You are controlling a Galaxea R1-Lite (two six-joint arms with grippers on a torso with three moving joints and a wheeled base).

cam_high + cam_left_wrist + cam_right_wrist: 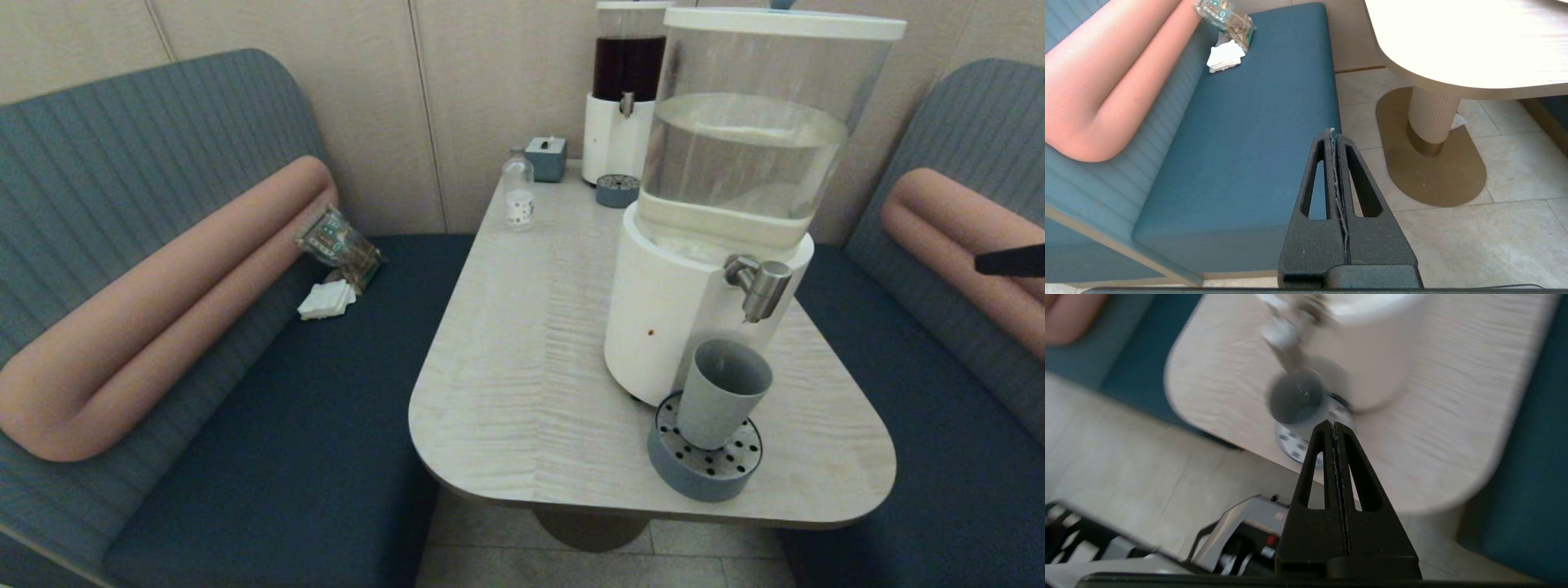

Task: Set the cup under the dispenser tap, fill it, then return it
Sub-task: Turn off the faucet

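The grey-blue cup (722, 396) stands upright on a round perforated drip tray (718, 472), right below the steel dispenser tap (761, 287) of the big white-based water dispenser (665, 318). Nothing holds the cup. My right gripper (984, 262) hovers at the far right, above the right bench and well clear of the cup. In the right wrist view the right gripper (1334, 424) is shut and empty, with the cup (1295, 396) and tap (1282, 332) beyond its tip. My left gripper (1333, 131) is shut and empty, low beside the left bench, outside the head view.
A dark-liquid dispenser (624, 90) with its small drip tray (617, 190), a clear bottle (518, 194) and a tissue box (546, 158) stand at the table's (522, 351) far end. A packet (339, 243) and napkins (326, 300) lie on the left bench. The table pedestal (1431, 118) stands near the left gripper.
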